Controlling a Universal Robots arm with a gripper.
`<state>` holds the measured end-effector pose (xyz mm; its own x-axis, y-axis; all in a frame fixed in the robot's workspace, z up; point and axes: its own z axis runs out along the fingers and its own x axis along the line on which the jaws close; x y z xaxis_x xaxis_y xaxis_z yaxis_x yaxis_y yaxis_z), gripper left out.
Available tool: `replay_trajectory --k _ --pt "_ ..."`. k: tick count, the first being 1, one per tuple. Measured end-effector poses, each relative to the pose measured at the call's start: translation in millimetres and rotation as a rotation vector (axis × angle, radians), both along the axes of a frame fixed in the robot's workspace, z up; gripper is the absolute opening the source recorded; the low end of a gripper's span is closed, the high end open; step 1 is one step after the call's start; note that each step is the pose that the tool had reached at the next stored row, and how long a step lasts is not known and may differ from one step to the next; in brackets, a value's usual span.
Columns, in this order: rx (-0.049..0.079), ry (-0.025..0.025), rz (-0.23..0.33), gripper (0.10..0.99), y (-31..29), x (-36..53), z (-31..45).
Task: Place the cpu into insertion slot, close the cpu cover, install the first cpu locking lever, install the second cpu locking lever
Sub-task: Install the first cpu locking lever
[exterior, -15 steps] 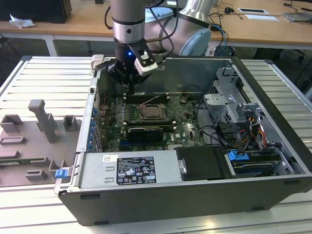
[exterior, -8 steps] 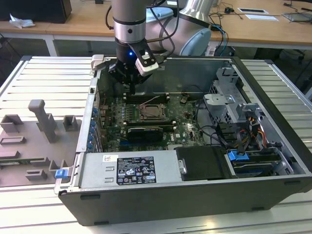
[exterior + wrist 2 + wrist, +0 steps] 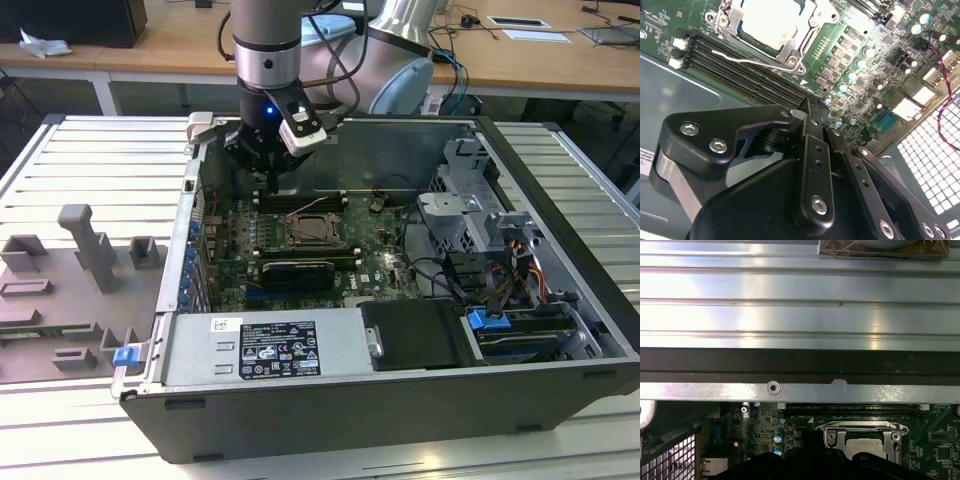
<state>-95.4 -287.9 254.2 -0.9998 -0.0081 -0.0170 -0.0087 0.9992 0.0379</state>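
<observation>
The insertion slot (image 3: pixel 318 232) sits mid-board on the green motherboard (image 3: pixel 232 250) inside the open computer case. In the second wrist view the cpu (image 3: pixel 771 22) lies in it with its pale metal top showing. The silvery cpu cover (image 3: pixel 799 46) lies flat around the chip. A thin wire locking lever (image 3: pixel 742 57) angles up and away from the cover's edge, out over the black memory slots (image 3: pixel 740 67). The first wrist view shows the cpu (image 3: pixel 864 445) and cover (image 3: pixel 835 436) too. My gripper (image 3: pixel 272 183) hangs above the board behind the socket, near the case's rear wall, with its fingertips (image 3: pixel 809 107) together and nothing between them.
The case's metal wall (image 3: pixel 800 315) stands close behind the gripper. A black graphics card (image 3: pixel 298 270), a power supply (image 3: pixel 265 345), a drive cage (image 3: pixel 470 215) and loose cables (image 3: pixel 440 265) crowd the case. Grey fixtures (image 3: pixel 90 250) stand on the slatted table at the exterior view's left.
</observation>
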Motion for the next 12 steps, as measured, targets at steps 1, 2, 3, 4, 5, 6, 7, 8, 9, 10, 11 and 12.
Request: replay_trajectory --k 1,2,3,4,5,6,7,8,9,10,11,12 --pt "0.0 0.0 0.0 0.106 0.0 0.3 0.0" --pt "0.0 0.0 0.0 0.106 0.0 0.5 0.0" --pt "0.0 0.0 0.0 0.106 0.0 1.1 0.0" --pt "0.0 0.0 0.0 0.106 0.0 1.4 0.0" --pt "0.0 0.0 0.0 0.106 0.0 1.6 0.0" --pt "0.0 0.0 0.0 0.106 0.0 1.9 -0.1" --pt "0.0 0.0 0.0 0.106 0.0 2.2 -0.1" --pt "0.0 0.0 0.0 0.106 0.0 2.7 -0.1" --pt "0.0 0.0 0.0 0.106 0.0 2.9 -0.1" --pt "0.0 0.0 0.0 0.106 0.0 3.0 -0.1" --pt "0.0 0.0 0.0 0.106 0.0 3.2 -0.1" --pt "0.0 0.0 0.0 0.106 0.0 3.4 -0.2"
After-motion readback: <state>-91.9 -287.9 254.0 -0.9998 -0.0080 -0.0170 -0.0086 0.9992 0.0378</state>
